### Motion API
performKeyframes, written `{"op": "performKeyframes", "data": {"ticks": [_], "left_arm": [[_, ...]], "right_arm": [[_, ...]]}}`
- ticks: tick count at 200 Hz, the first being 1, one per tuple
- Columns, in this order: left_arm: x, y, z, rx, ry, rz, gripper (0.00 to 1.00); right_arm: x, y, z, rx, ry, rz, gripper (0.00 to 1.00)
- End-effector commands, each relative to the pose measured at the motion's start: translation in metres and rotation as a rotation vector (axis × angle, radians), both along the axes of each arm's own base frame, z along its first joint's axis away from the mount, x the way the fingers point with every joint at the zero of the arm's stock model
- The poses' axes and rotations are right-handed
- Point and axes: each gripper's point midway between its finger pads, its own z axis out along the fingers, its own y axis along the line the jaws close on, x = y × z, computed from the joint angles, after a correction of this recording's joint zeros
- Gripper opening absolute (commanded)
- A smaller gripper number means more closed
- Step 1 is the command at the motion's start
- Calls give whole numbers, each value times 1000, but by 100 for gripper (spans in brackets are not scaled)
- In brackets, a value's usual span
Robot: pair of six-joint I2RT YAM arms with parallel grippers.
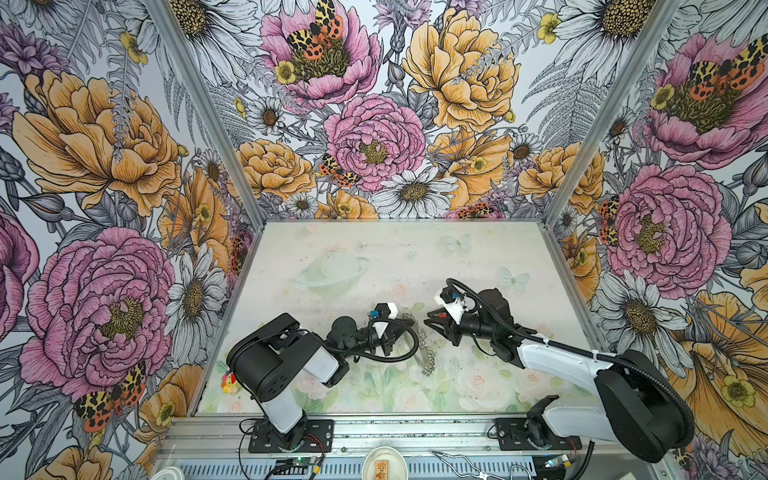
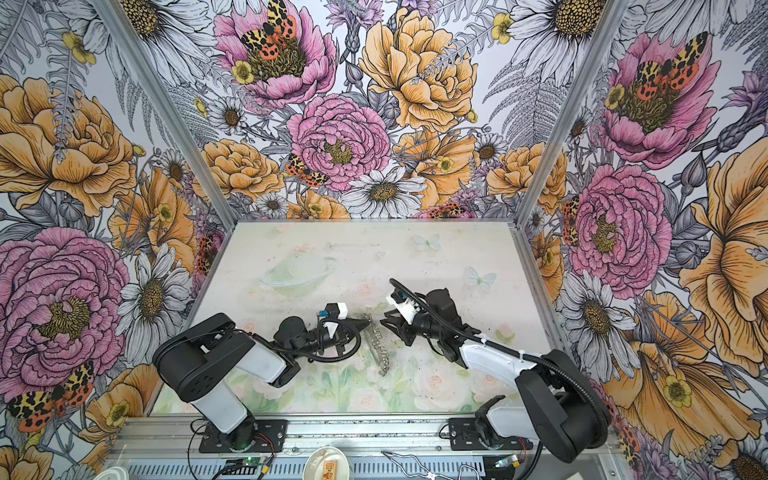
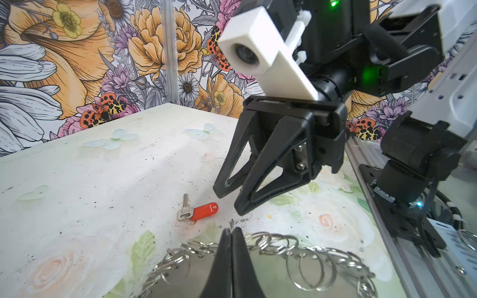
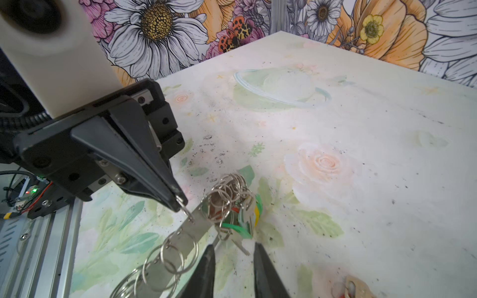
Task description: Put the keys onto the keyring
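My left gripper [image 3: 232, 230] is shut on one small split ring at the edge of the keyring [image 3: 180, 278], a flat grey ring fringed with silver split rings. In the right wrist view the keyring [image 4: 195, 225] hangs tilted from the left gripper [image 4: 181, 204]. Keys with green [image 4: 236, 228] and yellow [image 4: 256, 214] covers dangle from it. My right gripper [image 4: 234, 247] is open just short of those keys, with a silver key blade showing in the gap, untouched. A silver key with a red tag [image 3: 204, 210] lies loose on the table below the right gripper [image 3: 229, 201]. In both top views the keyring [image 1: 424, 347] [image 2: 380, 347] sits between the grippers.
A small colourful toy [image 1: 228, 382] lies at the table's front left corner. A white dish [image 1: 384, 463] sits beyond the aluminium front rail [image 1: 415, 432]. Flowered walls close off the table's left, back and right sides.
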Motion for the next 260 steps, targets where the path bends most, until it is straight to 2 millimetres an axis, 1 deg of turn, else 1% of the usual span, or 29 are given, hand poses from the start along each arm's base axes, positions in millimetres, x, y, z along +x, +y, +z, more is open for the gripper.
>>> {"op": "performKeyframes", "data": {"ticks": [1, 21, 47, 74, 100, 148, 171, 191, 208, 216, 228, 238, 260], "left_arm": [[-3, -4, 24, -57, -73, -48, 0], [-3, -4, 22, -54, -66, -56, 0], [-3, -5, 20, -52, -61, -64, 0], [-4, -5, 21, -54, -60, -73, 0], [-4, -6, 22, -56, -61, -83, 0], [-7, -6, 21, -55, -59, -96, 0], [-8, -7, 21, -54, -59, -107, 0], [-8, -6, 20, -53, -60, -104, 0], [-8, -6, 19, -50, -61, -97, 0], [-7, -5, 18, -47, -56, -91, 0], [-6, -1, 16, -43, -51, -76, 4], [-4, 3, 15, -42, -45, -61, 12], [-2, 14, 13, -38, -39, -35, 26]], "right_arm": [[-7, 12, 24, 102, -96, 104, 25], [-11, 14, 21, 105, -87, 127, 22], [-20, 16, 22, 131, -74, 168, 19], [-23, 15, 19, 130, -78, 178, 17], [-24, 18, 20, 138, -69, 198, 14], [-27, 21, 14, 133, -53, 217, 13], [-27, 22, 15, 133, -56, 227, 13], [-28, 24, 17, 125, -62, 230, 7], [-26, 23, 20, 111, -76, 211, 0], [-24, 23, 20, 88, -70, 195, 0], [-21, 21, 19, 35, -54, 174, 0], [-18, 20, 19, -18, -42, 144, 0], [-23, 19, 12, -146, -31, 128, 0]]}}
